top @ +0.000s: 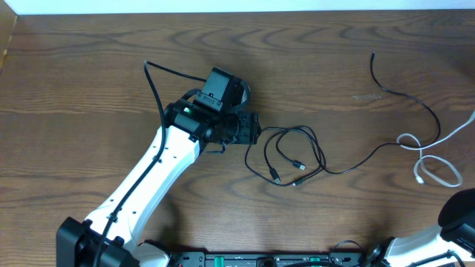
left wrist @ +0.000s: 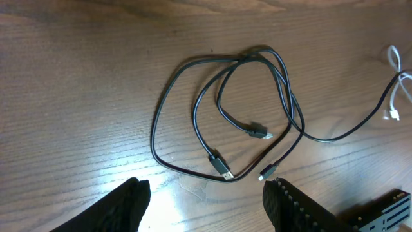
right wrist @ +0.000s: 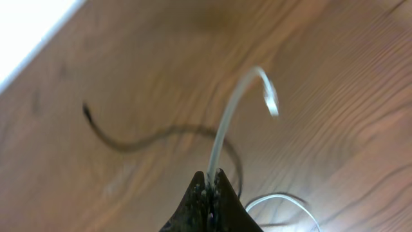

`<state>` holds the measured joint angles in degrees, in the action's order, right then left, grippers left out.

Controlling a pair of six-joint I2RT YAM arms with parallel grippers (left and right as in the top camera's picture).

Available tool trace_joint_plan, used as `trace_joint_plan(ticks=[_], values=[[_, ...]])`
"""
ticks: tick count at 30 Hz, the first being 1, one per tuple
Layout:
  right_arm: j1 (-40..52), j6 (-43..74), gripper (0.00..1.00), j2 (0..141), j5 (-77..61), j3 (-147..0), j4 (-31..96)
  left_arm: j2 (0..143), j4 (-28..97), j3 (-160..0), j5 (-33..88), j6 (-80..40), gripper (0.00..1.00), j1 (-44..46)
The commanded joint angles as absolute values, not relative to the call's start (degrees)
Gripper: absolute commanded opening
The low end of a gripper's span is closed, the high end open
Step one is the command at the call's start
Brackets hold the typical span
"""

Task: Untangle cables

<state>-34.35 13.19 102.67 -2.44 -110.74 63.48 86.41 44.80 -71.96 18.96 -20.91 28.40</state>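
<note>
One short black cable and part of a longer one lie in overlapping loops at mid-table, with plug ends inside the loops. They also show in the left wrist view [left wrist: 193,116]. The longer black cable [top: 404,95] runs from the loops to the far right. My left gripper [top: 256,127] is open and empty just left of the loops, and its fingers [left wrist: 207,200] straddle bare wood. The white cable [top: 438,159] lies curled at the right and rises off the right edge. My right gripper [right wrist: 210,180] is shut on the white cable [right wrist: 235,109], whose plug end sticks up in the air.
The table is dark wood, and its far edge [top: 245,10] meets a white surface. My right arm's base [top: 460,215] sits at the bottom right corner. A thick black arm cable [top: 157,93] arcs over my left arm.
</note>
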Motion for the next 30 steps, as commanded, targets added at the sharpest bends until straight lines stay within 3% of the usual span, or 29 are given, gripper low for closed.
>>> trace_joint_plan(ticks=[1, 3, 5, 6, 9, 11, 13, 17, 25, 30], values=[[-36.2, 13.3, 0.01, 102.2, 3.8, -115.0, 63.7, 86.3, 44.9, -72.2, 18.8, -20.2, 0.62, 28.4], [-36.9, 13.3, 0.02, 102.3, 5.0, -115.2, 63.7, 86.3, 44.9, -72.2, 18.8, -20.2, 0.62, 28.4], [-37.2, 13.3, 0.18, 102.4, 5.1, -114.7, 63.4, 86.3, 44.9, -72.2, 18.8, -20.2, 0.62, 28.4], [-37.2, 13.3, 0.29, 102.4, 5.0, -114.6, 63.2, 86.3, 45.0, -72.2, 18.8, -20.2, 0.62, 28.4], [-37.1, 13.3, 0.83, 102.4, 1.2, -114.6, 63.7, 86.3, 45.0, -72.2, 18.8, -20.2, 0.62, 28.4], [-37.1, 13.2, 0.94, 102.4, -3.5, -114.6, 65.0, 86.3, 45.0, -72.2, 18.8, -20.2, 0.62, 28.4], [-37.0, 13.0, 0.99, 102.4, -11.9, -114.6, 68.2, 86.3, 45.0, -72.2, 18.8, -20.2, 0.62, 28.4], [-34.7, 3.3, 0.99, 102.4, -28.1, -114.6, 79.9, 86.3, 45.9, -72.2, 18.2, -20.2, 0.62, 28.4], [-25.3, 6.6, 0.99, 102.4, -17.1, -113.1, 89.4, 86.3, 51.5, -72.2, 5.0, -20.4, 0.62, 28.3], [-18.4, 7.3, 0.99, 102.4, -13.0, -107.3, 90.1, 86.3, 53.5, -72.2, 2.9, -21.5, 0.62, 27.8]])
